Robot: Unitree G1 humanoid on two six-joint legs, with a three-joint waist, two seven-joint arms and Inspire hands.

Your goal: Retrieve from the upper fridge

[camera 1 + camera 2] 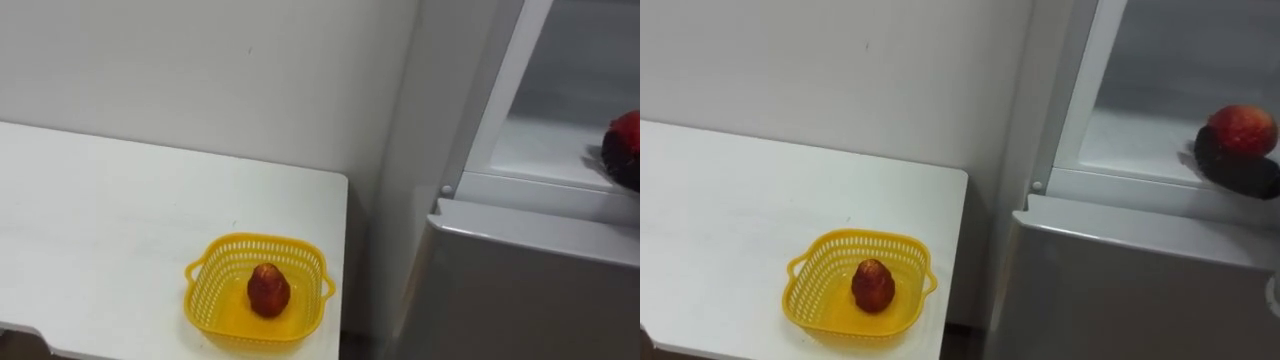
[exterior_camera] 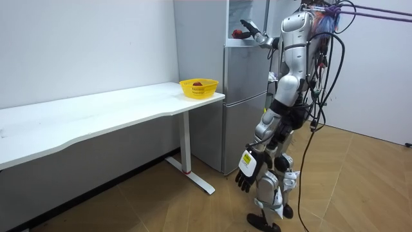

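Altogether two fruits (image 1: 872,285) (image 1: 1240,128): one in basket (image 1: 803,290), one at right hand (image 1: 1232,172).

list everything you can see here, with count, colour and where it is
table: one, white, against the wall, left of the fridge
basket: one, yellow, on the table near its right end
basket fruit: one, dark red, inside the basket
fridge: one, pale grey, right of the table, upper compartment open
held fruit: one, red, at the front of the upper compartment
wall: white, behind the table
floor: wood, under the robot
right robot hand: dark, raised into the upper compartment, curled under the held fruit
left robot hand: dark, hanging low beside the leg, fingers relaxed
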